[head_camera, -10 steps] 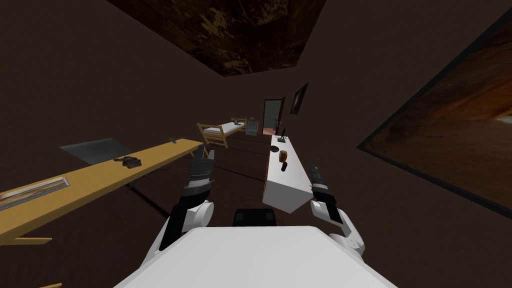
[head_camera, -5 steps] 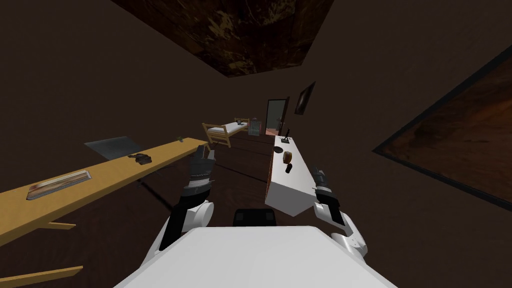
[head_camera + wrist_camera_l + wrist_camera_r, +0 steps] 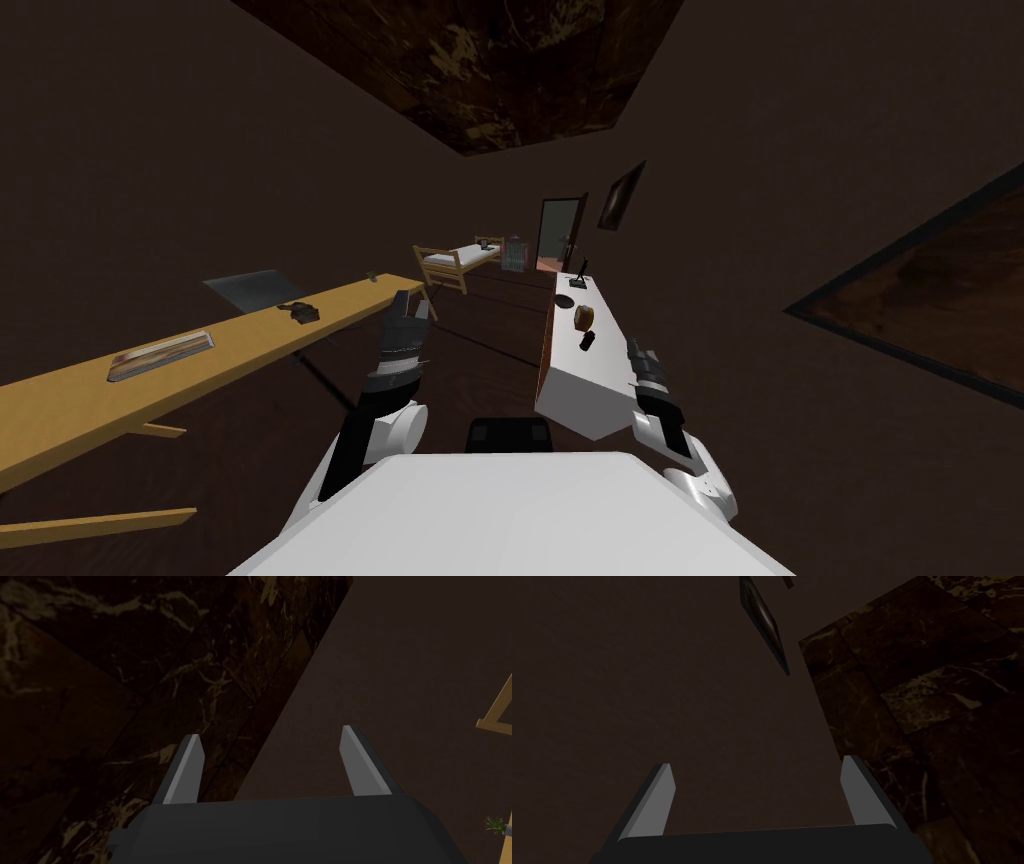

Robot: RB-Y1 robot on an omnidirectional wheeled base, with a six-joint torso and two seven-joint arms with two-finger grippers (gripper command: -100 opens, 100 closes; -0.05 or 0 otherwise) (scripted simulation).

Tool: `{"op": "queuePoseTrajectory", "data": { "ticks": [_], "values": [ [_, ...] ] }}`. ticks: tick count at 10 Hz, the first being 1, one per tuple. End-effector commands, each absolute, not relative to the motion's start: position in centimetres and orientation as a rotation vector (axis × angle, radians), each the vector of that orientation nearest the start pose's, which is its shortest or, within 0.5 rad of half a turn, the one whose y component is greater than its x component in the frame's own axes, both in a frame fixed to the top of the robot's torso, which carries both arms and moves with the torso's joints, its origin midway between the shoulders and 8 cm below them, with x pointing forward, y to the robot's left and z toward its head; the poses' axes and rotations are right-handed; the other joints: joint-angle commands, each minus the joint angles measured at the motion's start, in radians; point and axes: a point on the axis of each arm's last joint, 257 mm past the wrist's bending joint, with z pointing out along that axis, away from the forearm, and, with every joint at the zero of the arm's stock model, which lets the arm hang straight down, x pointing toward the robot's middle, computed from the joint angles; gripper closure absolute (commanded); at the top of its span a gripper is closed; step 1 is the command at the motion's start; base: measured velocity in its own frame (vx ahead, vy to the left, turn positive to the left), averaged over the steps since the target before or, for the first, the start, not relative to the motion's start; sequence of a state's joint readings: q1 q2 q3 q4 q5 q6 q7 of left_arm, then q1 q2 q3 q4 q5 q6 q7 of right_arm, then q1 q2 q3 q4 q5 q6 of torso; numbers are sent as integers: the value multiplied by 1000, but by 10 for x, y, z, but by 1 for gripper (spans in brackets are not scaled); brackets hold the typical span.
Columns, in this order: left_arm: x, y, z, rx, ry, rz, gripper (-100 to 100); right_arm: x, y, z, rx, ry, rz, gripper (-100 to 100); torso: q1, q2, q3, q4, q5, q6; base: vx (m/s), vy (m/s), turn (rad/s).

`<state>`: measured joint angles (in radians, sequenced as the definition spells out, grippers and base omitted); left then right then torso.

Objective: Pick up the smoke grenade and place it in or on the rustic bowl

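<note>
Close in, both arms are tucked up ahead of the chest. The left gripper [image 3: 413,306] and right gripper [image 3: 637,349] each have their fingers spread with nothing between them, a carrying pose, I'd say, since nothing is within reach yet. Just past the right gripper runs a long white counter [image 3: 575,385]. On its top sits a small dark canister, likely the smoke grenade [image 3: 587,341]. A dark shallow dish, probably the rustic bowl [image 3: 583,317], is a little farther along the counter, so the carry should be short. Off to the left stretches a yellow wooden table [image 3: 60,400] bearing a tray [image 3: 160,352]. Beyond, across the dark floor [image 3: 480,340], stand a bed [image 3: 455,262] and a doorway [image 3: 560,232].
</note>
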<state>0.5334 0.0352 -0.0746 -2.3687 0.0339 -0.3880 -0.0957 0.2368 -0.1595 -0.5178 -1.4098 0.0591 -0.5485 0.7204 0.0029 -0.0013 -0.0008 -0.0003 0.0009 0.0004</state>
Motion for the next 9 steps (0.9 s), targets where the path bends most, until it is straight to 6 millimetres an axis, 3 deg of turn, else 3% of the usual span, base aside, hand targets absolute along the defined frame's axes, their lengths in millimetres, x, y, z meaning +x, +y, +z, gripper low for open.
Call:
{"op": "queuePoseTrajectory", "data": {
  "ticks": [1,7,9],
  "values": [
    [346,257,30,-669,688,-1290,0,364,-552,-229,615,1172,-20,-100,0,0,0,0,0,0,36,52,133],
    [346,257,30,-669,688,-1290,0,338,-582,-269,602,1241,-213,-100,-1,-1,0,0,0,0,35,38,87],
    [346,257,30,-669,688,-1290,0,335,-582,-279,614,1257,-215,-100,-2,0,0,0,0,0,24,18,15]
  ]
}}
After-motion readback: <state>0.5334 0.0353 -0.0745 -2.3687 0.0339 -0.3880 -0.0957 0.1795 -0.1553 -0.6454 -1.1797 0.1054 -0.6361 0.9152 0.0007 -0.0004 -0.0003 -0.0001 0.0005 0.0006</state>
